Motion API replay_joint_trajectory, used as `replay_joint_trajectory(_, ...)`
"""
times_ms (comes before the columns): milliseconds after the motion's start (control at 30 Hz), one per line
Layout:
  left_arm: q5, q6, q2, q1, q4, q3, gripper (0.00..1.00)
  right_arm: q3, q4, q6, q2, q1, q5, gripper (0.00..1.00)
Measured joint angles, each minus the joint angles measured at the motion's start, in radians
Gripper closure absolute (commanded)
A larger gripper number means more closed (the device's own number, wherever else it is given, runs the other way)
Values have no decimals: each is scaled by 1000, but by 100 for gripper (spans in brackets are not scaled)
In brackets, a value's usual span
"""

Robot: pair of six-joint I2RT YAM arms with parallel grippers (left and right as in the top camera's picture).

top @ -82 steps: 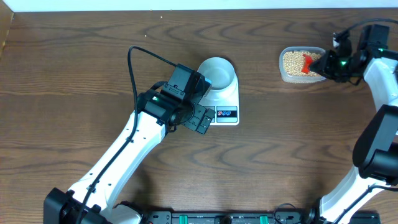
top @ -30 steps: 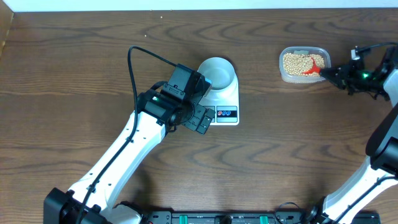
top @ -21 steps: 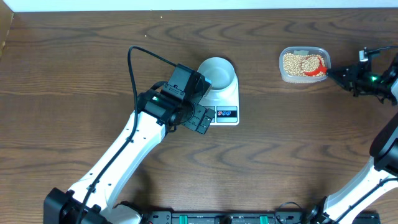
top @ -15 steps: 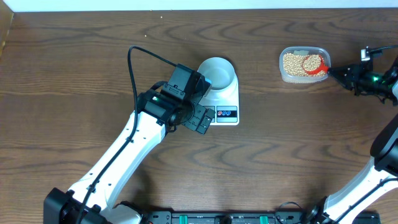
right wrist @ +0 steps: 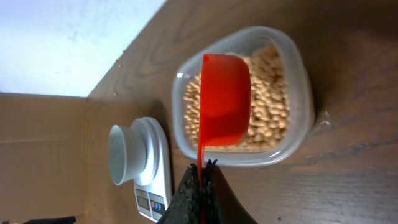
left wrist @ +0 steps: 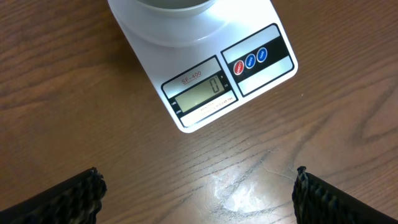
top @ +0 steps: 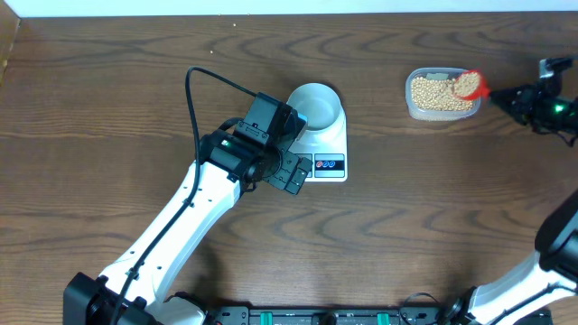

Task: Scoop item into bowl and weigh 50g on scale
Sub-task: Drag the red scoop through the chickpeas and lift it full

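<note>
The tan-yellow beans [top: 436,92] fill a clear plastic container [top: 412,101] at the back right. My right gripper [top: 506,94] is shut on the handle of a red scoop [top: 470,84], which holds beans over the container's right rim. The right wrist view shows the scoop [right wrist: 224,99] above the beans [right wrist: 273,93], with my gripper [right wrist: 202,171] pinching the handle. The pale bowl [top: 315,106] stands empty on the white scale [top: 329,164]. My left gripper [top: 291,173] is open and empty, just in front of the scale [left wrist: 205,74]. Its display [left wrist: 200,92] reads 0.
The bowl [right wrist: 124,155] and scale [right wrist: 152,186] lie far to the left of the container [right wrist: 301,93]. The white back wall runs along the table's far edge. My left arm [top: 181,226] crosses the table's left middle.
My right gripper has drawn back to the right and raised the scoop, now filled with beans, from the middle of the container to its right rim. The left arm has not moved.
</note>
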Motion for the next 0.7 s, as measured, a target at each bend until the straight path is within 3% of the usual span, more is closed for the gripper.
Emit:
replay_joint_trajectory(367,0,0,0,0,0,0,2,0,-60,-2,-39,0,8,99)
replay_joint_trajectory(700,0,0,0,0,0,0,2,0,-49,-5,23,-3,-105,99)
